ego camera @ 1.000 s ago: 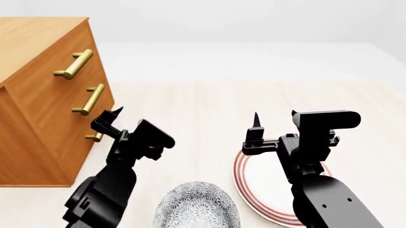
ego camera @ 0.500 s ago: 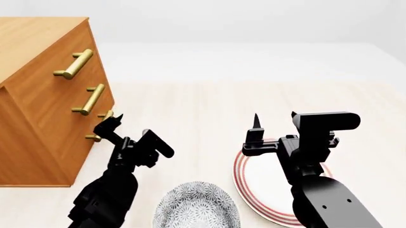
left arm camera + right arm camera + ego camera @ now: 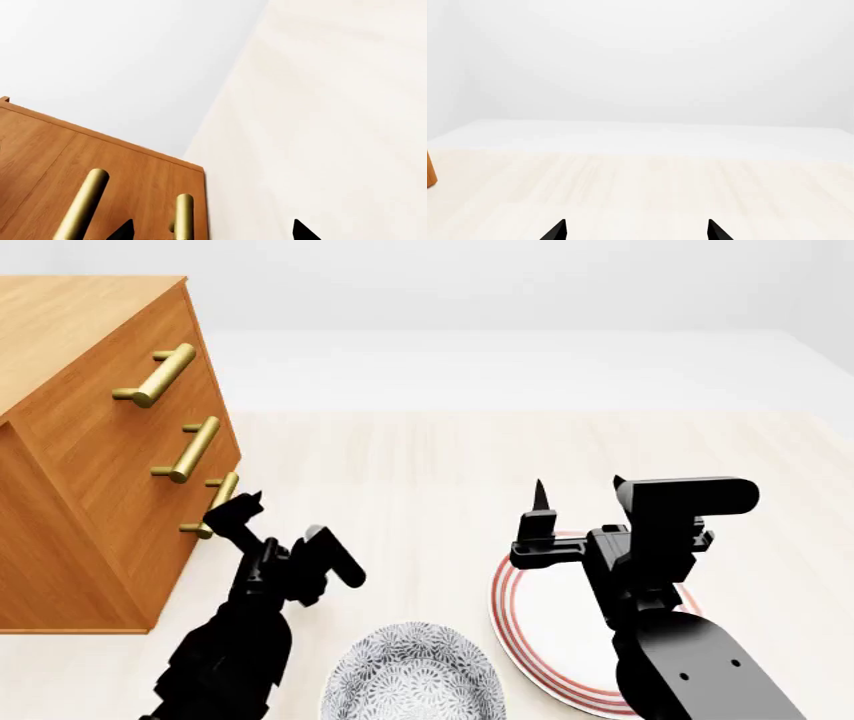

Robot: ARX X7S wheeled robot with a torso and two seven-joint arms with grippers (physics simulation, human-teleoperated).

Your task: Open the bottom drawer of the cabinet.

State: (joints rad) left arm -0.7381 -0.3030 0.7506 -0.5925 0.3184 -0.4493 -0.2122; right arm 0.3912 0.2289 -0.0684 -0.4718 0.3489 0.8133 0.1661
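The orange-brown cabinet (image 3: pixel 67 480) stands at the left, all three drawers shut. The bottom drawer (image 3: pixel 171 562) has a brass bar handle (image 3: pixel 215 503), which also shows in the left wrist view (image 3: pixel 184 214). My left gripper (image 3: pixel 230 512) is open right at this handle. In the left wrist view the handle lies between the two black fingertips (image 3: pixel 124 230), nearer that one, and nothing is gripped. My right gripper (image 3: pixel 577 495) is open and empty, held above the plate; its wrist view shows only its fingertips (image 3: pixel 557 231) over bare table.
A red-rimmed white plate (image 3: pixel 534 640) lies under my right arm. A grey patterned bowl (image 3: pixel 416 676) sits at the front between the arms. The middle drawer's handle (image 3: pixel 188 449) and the top drawer's handle (image 3: pixel 156 376) are above the left gripper.
My left gripper has dropped lower along the cabinet front, uncovering the upper end of the bottom handle. The right arm has not moved.
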